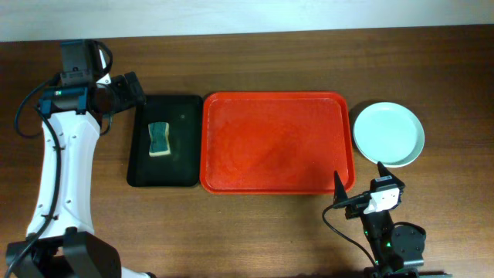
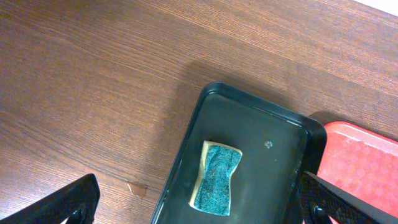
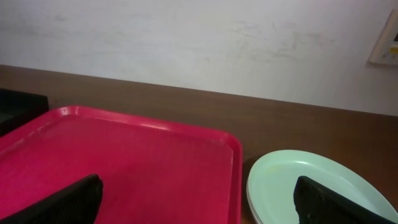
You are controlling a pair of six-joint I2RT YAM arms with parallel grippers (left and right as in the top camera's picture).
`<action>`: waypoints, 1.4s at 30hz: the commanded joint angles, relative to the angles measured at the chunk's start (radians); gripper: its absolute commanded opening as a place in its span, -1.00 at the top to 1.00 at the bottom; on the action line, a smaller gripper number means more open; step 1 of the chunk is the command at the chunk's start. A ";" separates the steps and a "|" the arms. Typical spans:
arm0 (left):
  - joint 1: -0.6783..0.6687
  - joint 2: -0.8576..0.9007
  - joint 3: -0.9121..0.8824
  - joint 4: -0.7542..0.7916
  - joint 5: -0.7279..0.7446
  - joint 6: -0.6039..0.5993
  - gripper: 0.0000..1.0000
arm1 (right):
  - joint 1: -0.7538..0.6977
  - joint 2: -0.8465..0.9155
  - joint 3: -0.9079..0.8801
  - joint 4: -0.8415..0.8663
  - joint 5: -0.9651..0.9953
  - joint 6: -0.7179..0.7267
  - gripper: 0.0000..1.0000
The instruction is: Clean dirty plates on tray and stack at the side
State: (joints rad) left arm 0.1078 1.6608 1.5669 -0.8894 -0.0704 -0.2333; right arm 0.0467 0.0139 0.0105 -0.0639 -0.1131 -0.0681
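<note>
**A:** What's nearest us?

**B:** The right gripper (image 1: 361, 179), low over the table (image 1: 270, 224) by the near right corner of the tray (image 1: 274, 143). Its fingers are spread wide with nothing between them.

**A:** And the tray itself?

**B:** Red, lying flat in the middle of the table with its long side towards us. The right wrist camera looks towards its far right corner.

**A:** Where are the plates (image 1: 388, 133)?

**B:** Off the tray, on the table just beside its right edge, towards the far corner. The top one is pale green. From the wrist view another rim shows under it, so it's a stack, but I can't tell how many.

**A:** What's on the other side?

**B:** A black tray (image 1: 181, 116), just beside the red one's left edge. A sponge (image 1: 159, 139) lies in its left half with the blue-green face up.

**A:** And the left arm?

**B:** The left gripper (image 1: 127, 89) hangs by the black tray's far left corner. Its fingers are wide apart and hold nothing, and its camera looks down on the sponge.
</note>
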 commanded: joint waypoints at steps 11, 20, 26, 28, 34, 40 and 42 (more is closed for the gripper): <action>0.000 0.005 -0.001 0.002 0.003 -0.016 -0.99 | 0.005 -0.010 -0.005 -0.008 0.012 -0.006 -0.97; 0.000 0.005 -0.001 0.002 0.003 -0.016 -0.99 | 0.005 -0.010 -0.005 -0.008 0.012 -0.006 -0.97; 0.000 0.006 -0.002 0.002 0.003 -0.016 -0.99 | 0.005 -0.009 -0.005 -0.008 0.012 -0.006 -0.97; -0.002 0.011 -0.003 0.002 0.003 -0.016 -0.99 | 0.005 -0.009 -0.005 -0.008 0.012 -0.006 -0.97; -0.003 -0.018 -0.003 -0.003 0.003 -0.016 -0.99 | 0.005 -0.009 -0.005 -0.008 0.012 -0.006 -0.97; -0.003 -0.181 -0.003 -0.003 0.003 -0.016 -0.99 | 0.005 -0.009 -0.005 -0.008 0.012 -0.006 -0.97; -0.003 -0.239 -0.003 -0.003 0.003 -0.016 -0.99 | 0.005 -0.009 -0.005 -0.008 0.012 -0.006 -0.97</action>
State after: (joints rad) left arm 0.1078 1.5475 1.5654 -0.8932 -0.0700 -0.2363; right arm 0.0467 0.0139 0.0105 -0.0639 -0.1131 -0.0750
